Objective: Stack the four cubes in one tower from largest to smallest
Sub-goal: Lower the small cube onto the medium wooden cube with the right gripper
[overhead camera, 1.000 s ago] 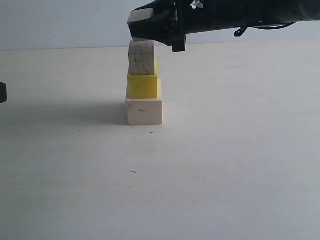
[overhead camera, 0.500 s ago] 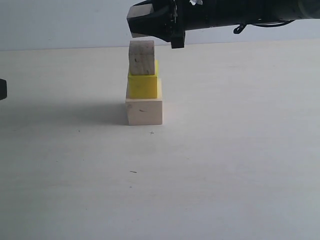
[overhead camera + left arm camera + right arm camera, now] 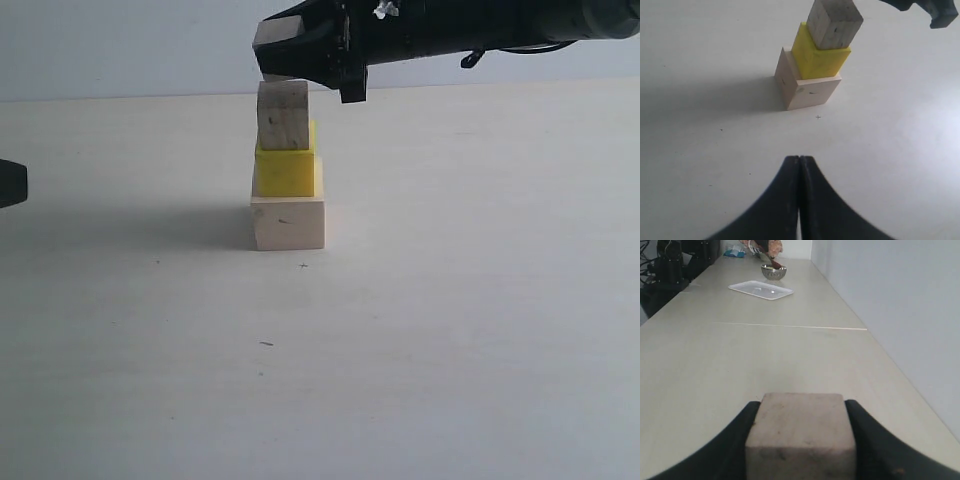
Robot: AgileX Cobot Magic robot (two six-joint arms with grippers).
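Three cubes stand stacked on the table: the largest pale cube (image 3: 288,222) (image 3: 810,92) at the bottom, the yellow cube (image 3: 286,171) (image 3: 819,59) on it, and the medium grainy cube (image 3: 284,115) (image 3: 834,22) on top. My right gripper (image 3: 274,50) (image 3: 801,406) is shut on the smallest pale cube (image 3: 271,38) (image 3: 801,432), holding it right above the medium cube; I cannot tell whether they touch. My left gripper (image 3: 800,158) is shut and empty, high over the table some way from the stack, at the left edge (image 3: 10,183) of the exterior view.
The right arm (image 3: 480,25) reaches in from the upper right. Far down the table are a white tray (image 3: 761,289) and a metal bowl (image 3: 774,272). A pale wall (image 3: 900,300) runs along one side of the table.
The right gripper with the small cube rose slightly, then came back down close to the top of the medium cube. The left gripper edged a little further into the exterior view.
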